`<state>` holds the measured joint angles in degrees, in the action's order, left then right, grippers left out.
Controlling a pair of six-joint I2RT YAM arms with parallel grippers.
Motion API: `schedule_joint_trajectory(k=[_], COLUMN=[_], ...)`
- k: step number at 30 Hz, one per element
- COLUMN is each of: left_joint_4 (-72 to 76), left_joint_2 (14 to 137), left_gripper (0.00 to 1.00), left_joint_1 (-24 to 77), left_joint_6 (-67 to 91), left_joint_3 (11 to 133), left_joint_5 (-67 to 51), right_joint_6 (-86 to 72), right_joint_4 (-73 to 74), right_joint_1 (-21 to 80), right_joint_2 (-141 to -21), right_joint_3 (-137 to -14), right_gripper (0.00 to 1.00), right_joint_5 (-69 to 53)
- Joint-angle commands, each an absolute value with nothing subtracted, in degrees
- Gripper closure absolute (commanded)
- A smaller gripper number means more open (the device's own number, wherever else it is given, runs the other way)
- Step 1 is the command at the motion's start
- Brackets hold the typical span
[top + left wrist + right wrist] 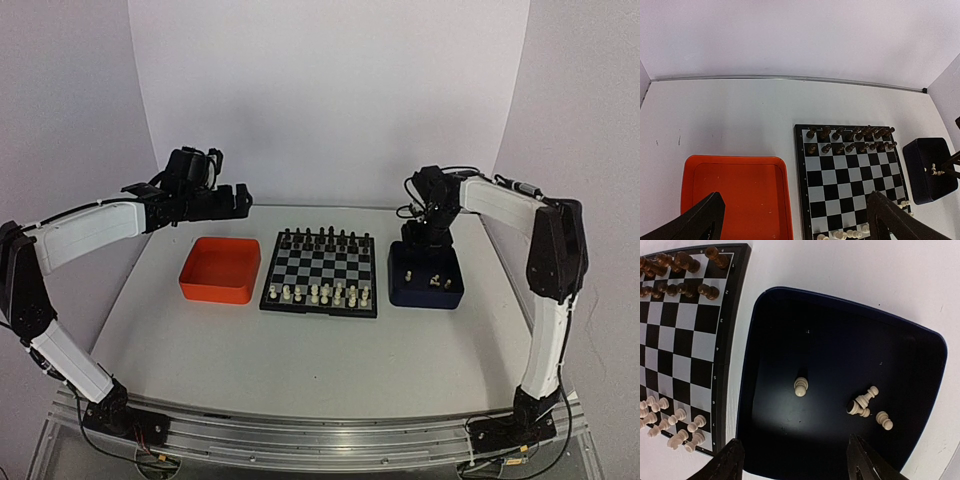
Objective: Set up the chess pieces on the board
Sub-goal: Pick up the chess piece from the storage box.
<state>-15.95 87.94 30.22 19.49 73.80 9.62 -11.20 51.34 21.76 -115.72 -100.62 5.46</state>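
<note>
The board (pixel 320 272) lies mid-table with black pieces on its far rows and cream-white chess pieces (pixel 322 294) on its near rows. More white pieces lie in the dark blue tray (pixel 920 355): an upright pawn (pixel 800 387), two lying together (pixel 862 402) and another upright pawn. My right gripper (pixel 797 467) is open and empty, hovering over the tray above an upright pawn; it also shows in the top view (pixel 425 245). My left gripper (pixel 240 200) is open and empty, held high behind the orange tray (pixel 220 270).
The orange tray (pixel 735 195) holds nothing and sits left of the board (pixel 850 180). The dark blue tray (pixel 930 167) sits right of it. White walls close in behind and on both sides.
</note>
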Motion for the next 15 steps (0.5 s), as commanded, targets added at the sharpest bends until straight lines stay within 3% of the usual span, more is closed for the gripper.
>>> schedule_joint_trajectory(k=[1, 15], left_joint_4=[-14.4, -15.3], left_joint_2=[87.9, 87.2], left_gripper=[0.0, 0.0], left_joint_1=[30.1, 30.1], left_joint_6=[19.0, 18.7], left_joint_3=[76.4, 76.3], left_joint_5=[10.6, 11.4], right_joint_6=[-13.8, -13.8], right_joint_4=[51.3, 51.2], right_joint_1=[21.5, 20.8], right_joint_2=[-119.5, -129.6], right_joint_3=[-101.9, -108.3], right_gripper=[0.36, 0.63], right_joint_5=[5.1, 6.4])
